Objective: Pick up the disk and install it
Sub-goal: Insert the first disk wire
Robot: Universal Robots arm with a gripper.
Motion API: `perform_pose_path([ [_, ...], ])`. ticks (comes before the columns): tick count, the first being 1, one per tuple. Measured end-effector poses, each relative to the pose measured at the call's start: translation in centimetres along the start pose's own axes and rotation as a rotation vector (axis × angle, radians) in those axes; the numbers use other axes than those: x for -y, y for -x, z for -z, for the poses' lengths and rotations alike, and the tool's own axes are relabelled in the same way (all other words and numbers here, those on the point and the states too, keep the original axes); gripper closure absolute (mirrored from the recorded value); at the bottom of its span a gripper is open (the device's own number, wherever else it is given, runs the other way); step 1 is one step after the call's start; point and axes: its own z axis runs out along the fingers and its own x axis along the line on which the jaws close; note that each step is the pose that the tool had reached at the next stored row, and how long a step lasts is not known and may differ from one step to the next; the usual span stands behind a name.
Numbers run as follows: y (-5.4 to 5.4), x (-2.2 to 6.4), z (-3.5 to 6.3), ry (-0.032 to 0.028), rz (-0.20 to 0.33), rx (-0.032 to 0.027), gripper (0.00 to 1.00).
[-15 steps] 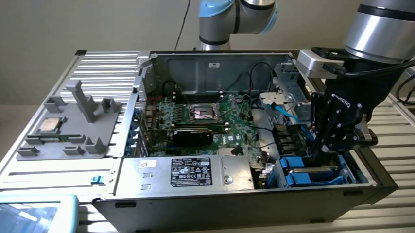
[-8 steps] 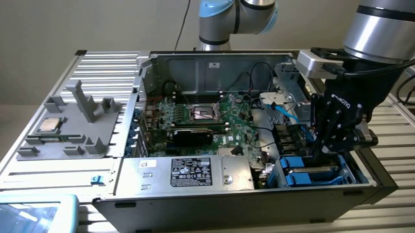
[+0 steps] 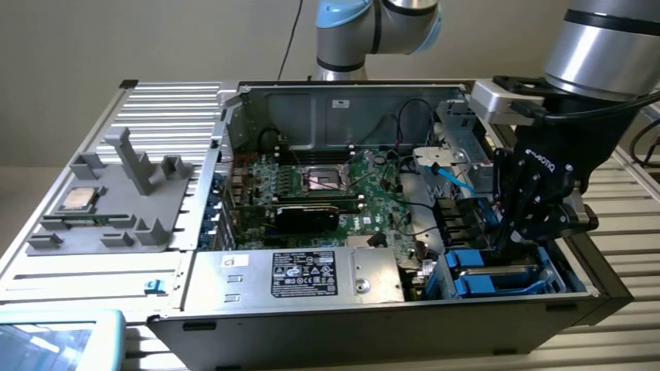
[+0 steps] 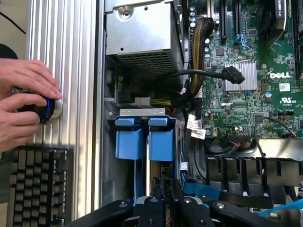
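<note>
The disk (image 3: 493,278), with its bright blue plastic frame, stands on edge in the drive bay at the front corner of the open computer case, on the exterior view's right. The wrist view looks straight down on its blue end tab (image 4: 161,142), with a second blue tab beside it. My gripper (image 3: 508,246) reaches down into that bay from above. Its black fingers (image 4: 165,187) sit close together, pinching the near end of the disk. The lower part of the disk is hidden inside the bay.
A silver power supply box (image 3: 299,274) lies beside the bay, and the green motherboard (image 3: 341,193) with black cables (image 4: 199,75) lies behind it. A grey tray (image 3: 103,224) holds a small CPU chip (image 3: 79,199). A person's hands (image 4: 26,101) rest on a round knob above a keyboard (image 4: 38,184).
</note>
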Motion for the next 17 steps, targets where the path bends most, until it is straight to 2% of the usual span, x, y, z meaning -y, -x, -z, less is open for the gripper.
perform_pose_path([
  [17,0.04,-0.01,-0.2,0.0012,-0.006,-0.0008,0.84],
])
